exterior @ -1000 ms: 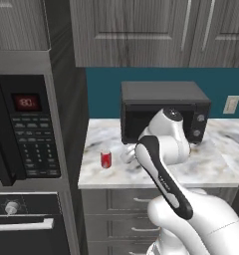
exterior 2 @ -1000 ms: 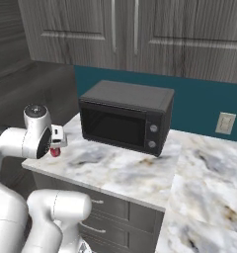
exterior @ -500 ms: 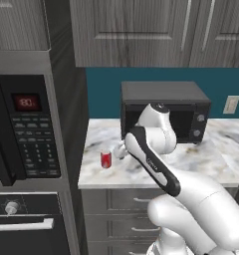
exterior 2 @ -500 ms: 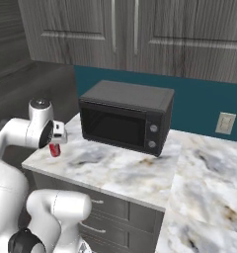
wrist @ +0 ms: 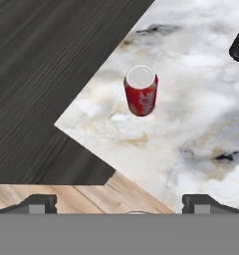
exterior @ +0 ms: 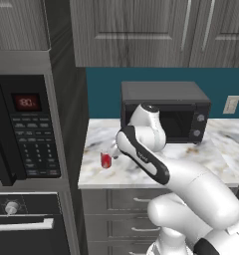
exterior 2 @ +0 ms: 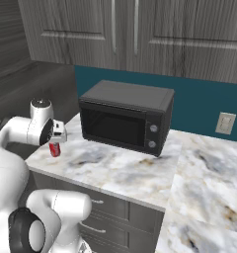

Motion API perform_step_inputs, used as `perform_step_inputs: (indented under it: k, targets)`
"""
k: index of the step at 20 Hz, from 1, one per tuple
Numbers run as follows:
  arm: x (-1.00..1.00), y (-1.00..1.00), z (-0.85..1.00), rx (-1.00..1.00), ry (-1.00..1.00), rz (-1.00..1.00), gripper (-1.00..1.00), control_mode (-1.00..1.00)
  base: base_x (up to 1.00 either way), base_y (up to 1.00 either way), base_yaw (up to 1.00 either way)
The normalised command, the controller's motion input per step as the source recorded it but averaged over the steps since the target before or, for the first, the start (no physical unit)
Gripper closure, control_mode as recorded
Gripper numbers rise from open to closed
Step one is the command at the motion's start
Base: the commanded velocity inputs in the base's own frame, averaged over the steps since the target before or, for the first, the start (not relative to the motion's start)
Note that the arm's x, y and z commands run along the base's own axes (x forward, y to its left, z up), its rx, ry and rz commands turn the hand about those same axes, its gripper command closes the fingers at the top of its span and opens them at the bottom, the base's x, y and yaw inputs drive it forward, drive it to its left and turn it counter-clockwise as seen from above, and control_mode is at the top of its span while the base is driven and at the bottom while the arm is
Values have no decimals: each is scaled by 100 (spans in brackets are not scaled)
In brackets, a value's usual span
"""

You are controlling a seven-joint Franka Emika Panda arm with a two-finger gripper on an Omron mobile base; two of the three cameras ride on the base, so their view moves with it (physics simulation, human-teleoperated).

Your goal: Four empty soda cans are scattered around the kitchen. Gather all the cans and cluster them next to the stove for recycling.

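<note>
One red soda can (wrist: 141,89) with a silver top stands upright on the marble counter (wrist: 201,124), near its left front corner. The same soda can (exterior: 106,160) shows just left of my hand in the left base view. In the right base view the soda can (exterior 2: 55,149) stands right below my hand. My gripper (wrist: 119,204) hovers above and short of the can, apart from it. It is open: its fingertips (wrist: 39,204) stand far apart with nothing between them. The stove is out of view.
A black microwave (exterior: 164,112) stands on the counter to the right of the can. A tall dark cabinet with a built-in wall oven (exterior: 34,134) borders the counter on the left. Wooden floor (wrist: 91,196) shows below the counter's edge.
The arm has swung left from in front of the microwave, bringing the hand close to the can, still short of it. The can has stayed in place and the jaws have stayed wide.
</note>
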Motion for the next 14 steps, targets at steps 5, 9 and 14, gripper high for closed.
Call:
perform_step_inputs:
  k: [5, 9, 14]
  targets:
    - [20, 13, -20, -2, 0, 0, -100, -100, 0, 0, 0]
    - [11, 12, -12, -4, 0, 0, -100, -100, 0, 0, 0]
    - [2, 7, -4, -4, 0, 0, -100, -100, 0, 0, 0]
